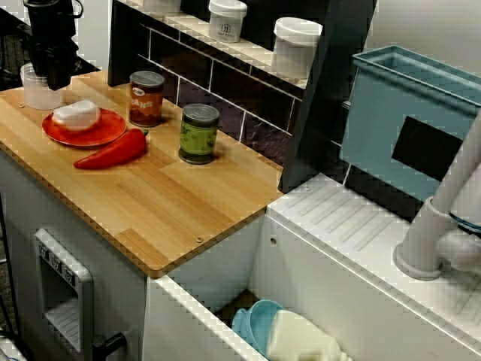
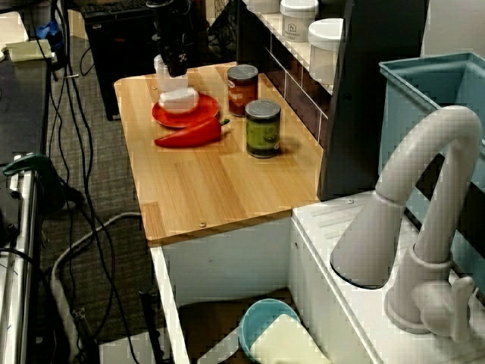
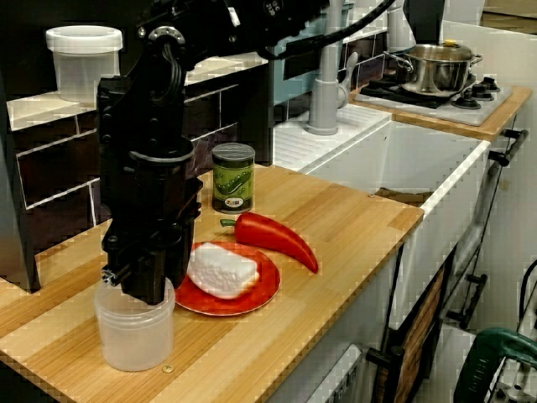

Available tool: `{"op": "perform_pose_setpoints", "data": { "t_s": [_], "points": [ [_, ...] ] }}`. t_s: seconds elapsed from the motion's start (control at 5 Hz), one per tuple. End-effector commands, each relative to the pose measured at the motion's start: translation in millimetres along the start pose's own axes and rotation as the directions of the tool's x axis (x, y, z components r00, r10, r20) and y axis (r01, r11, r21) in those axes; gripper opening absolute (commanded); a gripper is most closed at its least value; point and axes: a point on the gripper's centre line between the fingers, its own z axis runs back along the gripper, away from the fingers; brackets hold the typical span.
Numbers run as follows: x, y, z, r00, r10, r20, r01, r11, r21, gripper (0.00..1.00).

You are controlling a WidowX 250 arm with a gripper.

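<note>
**Desk:** Where are you right now?

**Operator:** I have the gripper [image 3: 149, 290] hanging straight down over the clear plastic cup [image 3: 134, 336], at the far end of the wooden counter [image 3: 361, 220] from the sink. In the low view from the counter's end, the fingertips sit level with the cup's mouth. I can't tell whether they dip inside or touch the rim.

**Desk:** Fingers open or closed?

**Operator:** I can't tell. In the low view the black housing blocks the gap between them. In the view from above and the view from the tap end, the tips are one dark mass in front of the cup.

**Desk:** Is the cup upright?

**Operator:** Yes, it's standing on the wood directly beneath the fingers, and as far as I can see nothing is in it.

**Desk:** What's around you?

**Operator:** Just beside the fingers, on the sink side, is a red plate [image 3: 264, 295] with a white lump [image 3: 220, 270] lying on it. The plate's edge is close to the cup, but I can't make out whether they touch. Past the plate, farther from the fingers, a red pepper [image 3: 275, 238] lies on its side against the plate's far edge. A green can [image 3: 232, 176] stands upright beyond the pepper, toward the tiled wall. In the view from above I also see a brown-red can [image 1: 146, 98] upright behind the plate, on the wall side of the fingers and apart from the green one.
</note>
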Motion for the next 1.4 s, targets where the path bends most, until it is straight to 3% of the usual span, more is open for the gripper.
{"op": "perform_pose_setpoints", "data": {
  "t_s": [0.0, 0.4, 0.8, 1.2],
  "points": [
    [15.7, 13.3, 29.9, 0.997, 0.016, 0.074, -0.02, 0.999, 0.046, 0.0],
    [28.5, 10.8, 37.3, 0.998, 0.026, 0.055, -0.028, 0.999, 0.026, 0.0],
    [36.2, -14.8, 56.7, 0.998, -0.005, 0.056, 0.006, 1.0, -0.021, 0.0],
    [32.6, -42.6, 70.4, 0.997, -0.043, 0.059, 0.047, 0.997, -0.065, 0.0]
  ]
}}
